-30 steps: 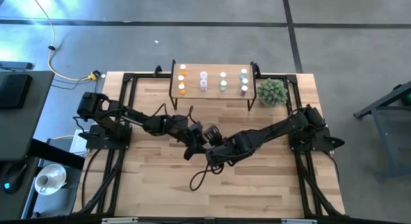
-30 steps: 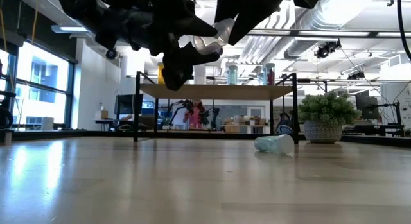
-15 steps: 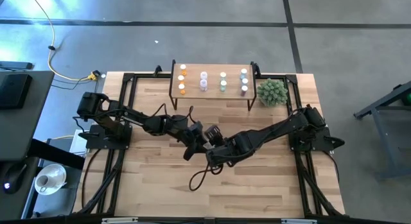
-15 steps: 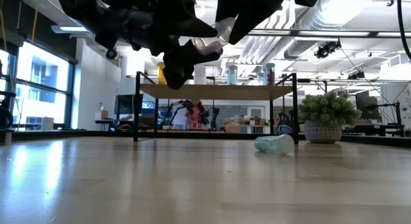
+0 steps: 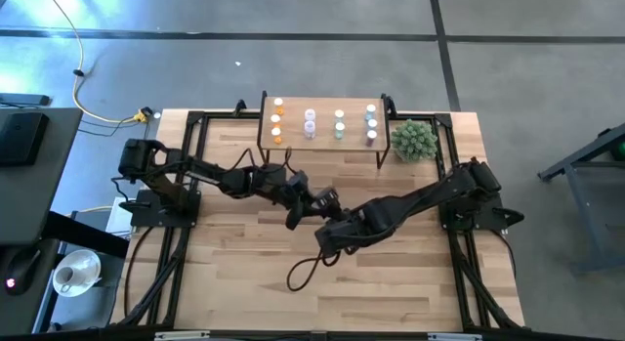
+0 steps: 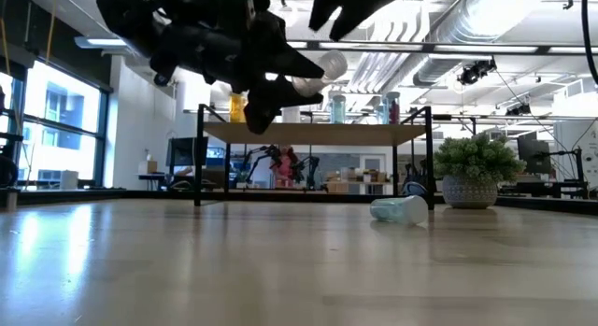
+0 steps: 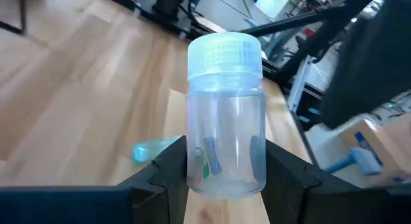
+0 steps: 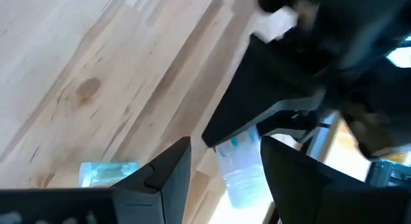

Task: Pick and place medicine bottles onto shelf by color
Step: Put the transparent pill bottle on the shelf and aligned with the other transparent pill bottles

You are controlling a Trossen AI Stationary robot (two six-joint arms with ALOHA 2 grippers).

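My left gripper (image 5: 312, 198) is above the table's middle, shut on a clear bottle (image 7: 225, 121) with a pale blue cap. The same bottle shows in the low view (image 6: 313, 72). My right gripper (image 5: 327, 232) is open and empty just near of it; its fingers (image 8: 160, 172) stand apart from the bottle. A blue-green bottle (image 6: 397, 210) lies on its side on the tabletop, and it also shows in the left wrist view (image 7: 151, 150). The shelf (image 5: 322, 138) stands at the far edge, with orange, pink, green and blue bottles upright on it in columns. My left gripper pinches the clear bottle's body near its bottom end (image 7: 194, 169) between its two fingers, one on each side. The bottle lies along the fingers, with its cap (image 7: 225, 54) pointing away from the gripper. It is lifted clear of the table and lies about level.
A spiky green plant in a pot (image 5: 413, 139) stands right of the shelf. A black cable loop (image 5: 305, 273) hangs from my right arm above the wood near the front middle. Black frame rails run along the table's left and right sides.
My left gripper has carried the clear bottle a little toward the table's far edge. My right gripper has opened wider and now stands apart from the bottle. The bottle on the table has stayed still.
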